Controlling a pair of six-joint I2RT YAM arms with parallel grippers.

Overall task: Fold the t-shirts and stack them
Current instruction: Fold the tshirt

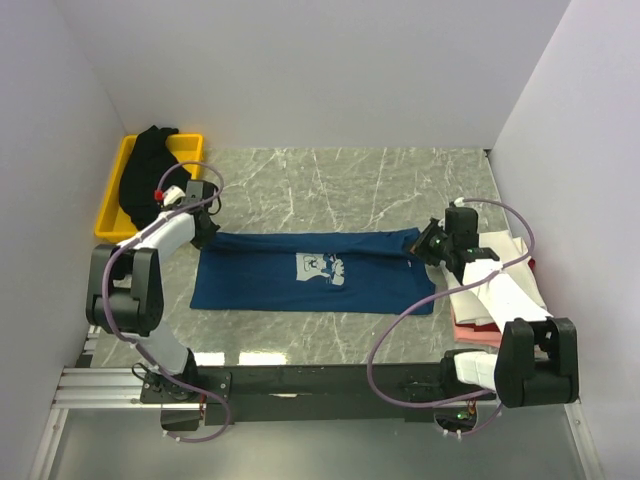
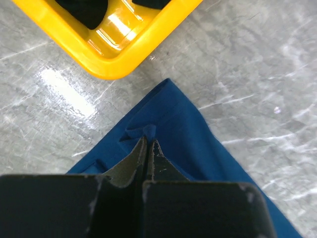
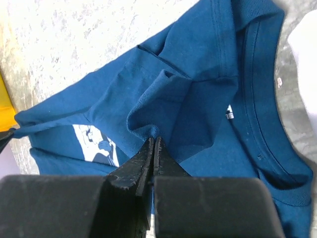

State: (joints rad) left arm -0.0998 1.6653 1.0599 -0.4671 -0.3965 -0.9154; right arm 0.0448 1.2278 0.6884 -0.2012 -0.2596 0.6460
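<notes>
The dark blue t-shirt (image 1: 310, 270) with a pale square print lies spread across the marble table, partly folded lengthwise. My left gripper (image 1: 205, 228) is shut on its far left corner; in the left wrist view the jaws pinch a small fold of blue cloth (image 2: 148, 131). My right gripper (image 1: 428, 243) is shut on the shirt's far right end near the collar; the right wrist view shows a raised tuck of blue cloth (image 3: 163, 109) between the jaws. A black t-shirt (image 1: 148, 175) lies heaped in the yellow bin (image 1: 190, 145). Folded white and pink shirts (image 1: 500, 300) are stacked at the right.
The yellow bin's corner (image 2: 111, 64) sits just beyond the left gripper. White walls close in the table on the left, back and right. The right arm lies over the folded stack. Cables loop from both arms over the near table edge.
</notes>
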